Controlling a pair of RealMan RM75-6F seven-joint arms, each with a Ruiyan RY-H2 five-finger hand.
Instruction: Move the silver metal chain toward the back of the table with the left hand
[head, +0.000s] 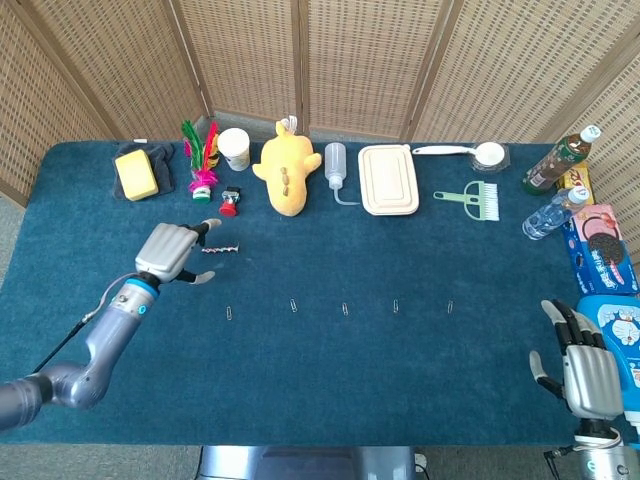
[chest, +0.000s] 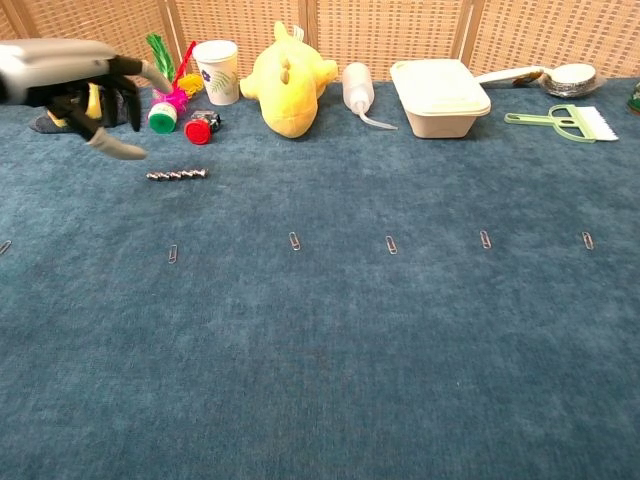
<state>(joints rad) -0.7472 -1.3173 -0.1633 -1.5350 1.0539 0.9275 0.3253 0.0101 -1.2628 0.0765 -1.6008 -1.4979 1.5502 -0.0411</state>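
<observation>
The silver metal chain lies stretched out flat on the blue table cloth, in front of the red-capped item. My left hand hovers just left of it with fingers spread, holding nothing and not touching the chain. My right hand hovers at the table's near right corner, fingers apart and empty; the chest view does not show it.
Along the back stand a yellow sponge, feather toys, a paper cup, a yellow plush, a squeeze bottle and a lidded box. Several paper clips lie in a row mid-table. Bottles and snack boxes crowd the right edge.
</observation>
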